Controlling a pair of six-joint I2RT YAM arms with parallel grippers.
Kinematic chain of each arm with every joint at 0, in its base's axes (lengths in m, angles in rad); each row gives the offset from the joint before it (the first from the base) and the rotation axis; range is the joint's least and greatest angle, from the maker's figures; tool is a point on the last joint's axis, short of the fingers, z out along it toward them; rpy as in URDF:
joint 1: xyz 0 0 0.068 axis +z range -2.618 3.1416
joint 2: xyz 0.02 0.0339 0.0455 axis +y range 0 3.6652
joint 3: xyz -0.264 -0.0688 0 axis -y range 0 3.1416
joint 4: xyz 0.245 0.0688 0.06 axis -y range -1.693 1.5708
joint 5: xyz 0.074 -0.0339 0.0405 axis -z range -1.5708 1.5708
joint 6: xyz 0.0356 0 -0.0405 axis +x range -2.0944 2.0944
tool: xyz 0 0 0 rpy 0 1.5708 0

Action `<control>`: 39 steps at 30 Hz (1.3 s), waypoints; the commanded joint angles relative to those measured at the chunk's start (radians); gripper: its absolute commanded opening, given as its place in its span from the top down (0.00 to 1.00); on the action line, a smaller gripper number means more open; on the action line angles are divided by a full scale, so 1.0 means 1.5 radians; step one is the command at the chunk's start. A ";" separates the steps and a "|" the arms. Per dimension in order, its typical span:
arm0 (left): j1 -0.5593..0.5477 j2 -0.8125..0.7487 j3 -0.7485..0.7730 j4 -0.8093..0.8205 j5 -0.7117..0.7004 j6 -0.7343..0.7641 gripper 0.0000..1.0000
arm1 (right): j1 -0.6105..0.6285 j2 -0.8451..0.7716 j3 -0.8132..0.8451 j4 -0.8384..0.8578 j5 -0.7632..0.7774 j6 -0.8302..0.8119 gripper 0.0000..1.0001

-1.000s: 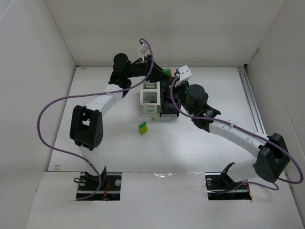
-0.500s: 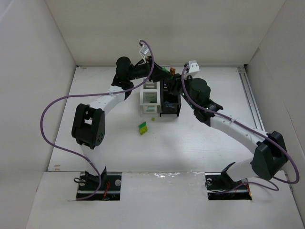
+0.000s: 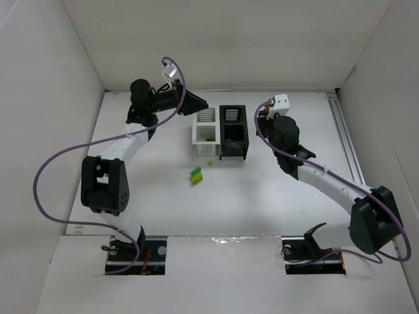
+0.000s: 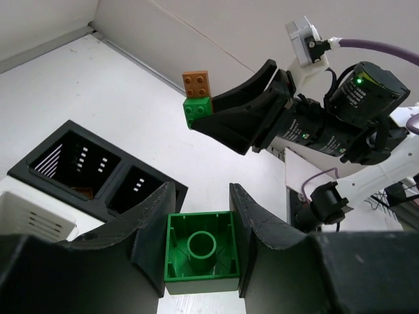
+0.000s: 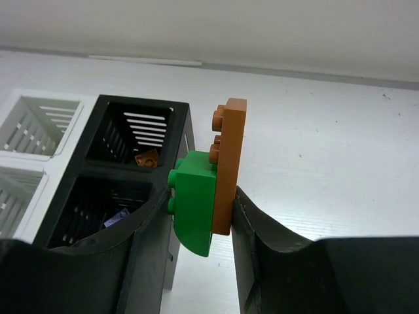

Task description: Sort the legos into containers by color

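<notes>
Brick in left: green brick (image 4: 200,252), square, hollow underside w/ centre tube facing the wrist cam.
Handling: hard glossy plastic, prob. v. light, stiff, no give, not fragile; smooth flat walls, so likely slippery. Best hold across two opposite side walls, centred, as here.
Location: in the air above the white bins, off the worktop (image 3: 262,190).
Left pincer (image 4: 200,199): clamped on that brick's side walls, brick seated deep btwn the dark fingers.
Brick pair in right: orange plate (image 5: 229,163), thin, studded, stuck onto a second green piece (image 5: 193,209) w/ rounded lower edge. Rigid as one unit; two colours, so prob. needs prying apart before binning.
Right pincer (image 5: 200,196): pinching the pair across its thickness, upper half poking out above the fingertips; held in the air right of the bins.
Risk: tiny + smooth, so may twist or pop out if squeeze lands off-centre.
Black bins (image 5: 185,127): cube-shaped, slatted walls, matte; far one w/ small orange piece (image 5: 147,157) on its floor, near one w/ purplish piece (image 5: 118,220).
White bins (image 3: 204,135): same shape, joined to the black ones as a 2x2 block; contents hard to tell.
Loose legos: green-yellow stack (image 3: 196,174) on worktop near the block's front; tiny yellow-green bit (image 3: 209,163) btwn stack and bins.
Worktop: flat, white, smooth.
</notes>
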State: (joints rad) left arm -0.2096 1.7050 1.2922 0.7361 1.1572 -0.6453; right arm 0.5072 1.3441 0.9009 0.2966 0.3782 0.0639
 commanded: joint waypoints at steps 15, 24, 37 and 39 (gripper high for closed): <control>-0.036 0.014 0.107 -0.658 -0.117 0.573 1.00 | -0.016 -0.003 0.037 0.032 -0.003 -0.044 1.00; -0.093 0.039 0.142 -0.707 -0.285 0.596 1.00 | -0.016 -0.003 0.043 0.032 -0.009 -0.044 1.00; -0.100 0.056 0.156 -0.684 -0.327 0.558 0.34 | -0.037 -0.022 0.027 0.023 -0.221 -0.034 1.00; -0.100 0.056 0.156 -0.678 -0.295 0.572 0.31 | -0.058 -0.022 0.021 0.017 -0.279 -0.034 1.00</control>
State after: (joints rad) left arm -0.3534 1.8015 1.4960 -0.3130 0.6624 0.2008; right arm 0.4606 1.3422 0.9192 0.2966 0.1154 0.0017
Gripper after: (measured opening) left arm 0.681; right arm 0.436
